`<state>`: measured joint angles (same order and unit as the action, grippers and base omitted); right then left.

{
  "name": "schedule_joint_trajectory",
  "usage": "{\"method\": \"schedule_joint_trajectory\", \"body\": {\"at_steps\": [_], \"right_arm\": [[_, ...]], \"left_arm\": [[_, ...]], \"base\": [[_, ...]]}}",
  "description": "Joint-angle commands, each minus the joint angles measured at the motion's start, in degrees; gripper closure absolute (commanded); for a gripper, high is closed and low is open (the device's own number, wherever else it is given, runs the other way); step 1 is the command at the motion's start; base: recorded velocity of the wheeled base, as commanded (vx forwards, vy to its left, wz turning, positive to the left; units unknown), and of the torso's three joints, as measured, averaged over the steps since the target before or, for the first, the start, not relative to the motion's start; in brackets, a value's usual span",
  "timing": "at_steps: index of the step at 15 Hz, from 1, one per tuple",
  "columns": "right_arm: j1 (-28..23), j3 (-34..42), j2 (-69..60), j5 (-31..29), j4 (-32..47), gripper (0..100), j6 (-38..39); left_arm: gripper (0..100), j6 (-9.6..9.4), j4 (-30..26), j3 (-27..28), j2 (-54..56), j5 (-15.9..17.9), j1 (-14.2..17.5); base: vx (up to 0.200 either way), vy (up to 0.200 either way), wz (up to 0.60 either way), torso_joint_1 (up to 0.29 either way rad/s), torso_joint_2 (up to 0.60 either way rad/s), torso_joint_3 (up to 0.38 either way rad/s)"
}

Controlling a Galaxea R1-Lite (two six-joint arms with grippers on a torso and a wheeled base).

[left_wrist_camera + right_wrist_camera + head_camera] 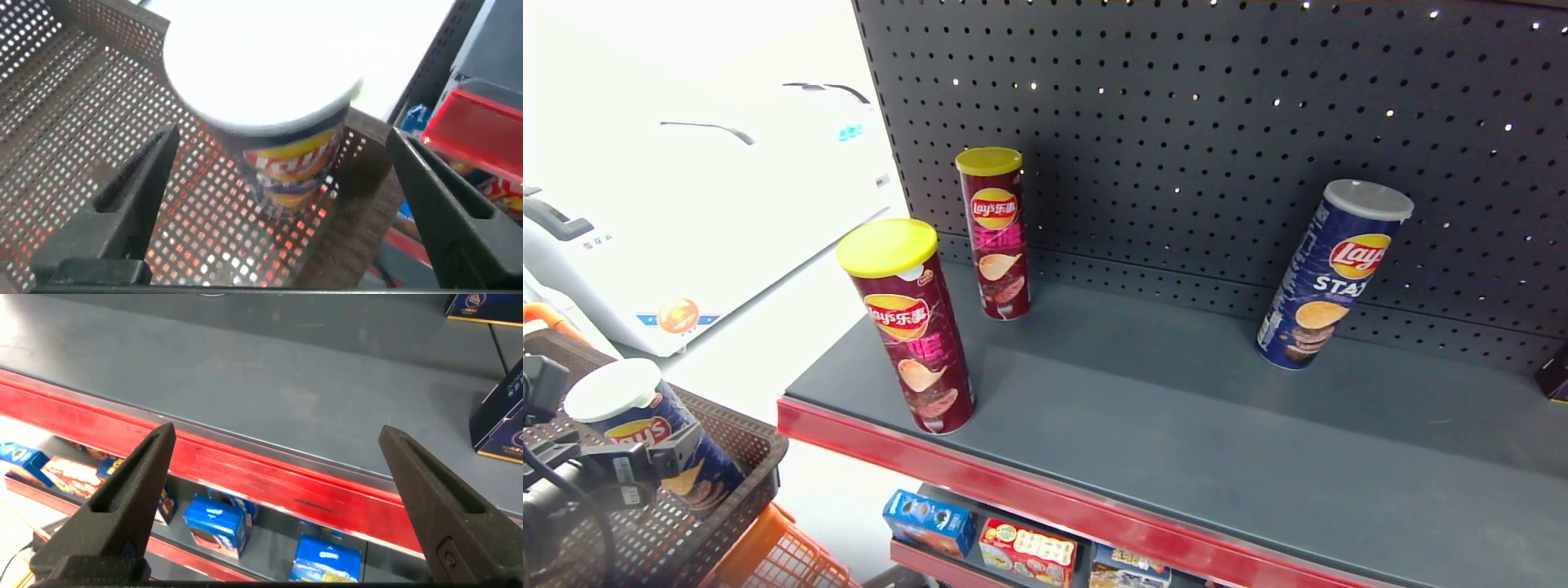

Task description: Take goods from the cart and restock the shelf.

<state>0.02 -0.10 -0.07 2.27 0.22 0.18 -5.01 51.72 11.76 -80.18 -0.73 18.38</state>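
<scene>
The shelf deck (1192, 441) looks like painted metal, matt grey and smooth, and its red front lip (1029, 488) is shinier. The back panel (1217, 122) is dark matt sheet punched with holes. The near maroon can (915, 343) and the far maroon can (999, 237) wear glossy printed wraps under smooth yellow plastic lids. The blue can (1327, 278) has a frosted translucent lid (same glossy wrap). The cart basket (743, 482) is perforated brown mesh, probably plastic. The left gripper (282, 137) has matt black fingers (131, 196).

Round logos mark the front maroon can (911, 343), the rear maroon can (996, 237) and the blue can (1327, 278). The finer print on the lower-shelf boxes (1029, 551) is too small to read.
</scene>
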Motion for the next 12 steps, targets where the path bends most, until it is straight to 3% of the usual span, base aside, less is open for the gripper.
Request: {"method": "schedule_joint_trajectory", "body": {"at_steps": [1, 2, 4, 8, 12], "right_arm": [[0.1, 0.0, 0.1, 0.0, 0.0, 0, 0.0], [0.1, 0.0, 0.1, 0.0, 0.0, 0, 0.0], [0.1, 0.0, 0.1, 0.0, 0.0, 0, 0.0], [0.1, 0.0, 0.1, 0.0, 0.0, 0, 0.0], [0.1, 0.0, 0.1, 0.0, 0.0, 0, 0.0]], "left_arm": [[0, 0.0, 2.1, -0.6, -4.7, 0.0, 0.0], [0, 0.0, 7.7, -2.1, -8.2, -0.1, -0.1], [0, 0.0, 13.7, -3.8, -11.8, -0.1, -0.1], [0, 0.0, 21.0, -4.0, -17.5, -0.1, -0.1], [0, 0.0, 23.4, -3.6, -20.8, -0.1, -0.1]], "base": [[0.0, 0.0, 0.0, 0.0, 0.0, 0.0], [0.0, 0.0, 0.0, 0.0, 0.0, 0.0], [0.0, 0.0, 0.0, 0.0, 0.0, 0.0], [0.0, 0.0, 0.0, 0.0, 0.0, 0.0], [0.0, 0.0, 0.0, 0.0, 0.0, 0.0]]}}
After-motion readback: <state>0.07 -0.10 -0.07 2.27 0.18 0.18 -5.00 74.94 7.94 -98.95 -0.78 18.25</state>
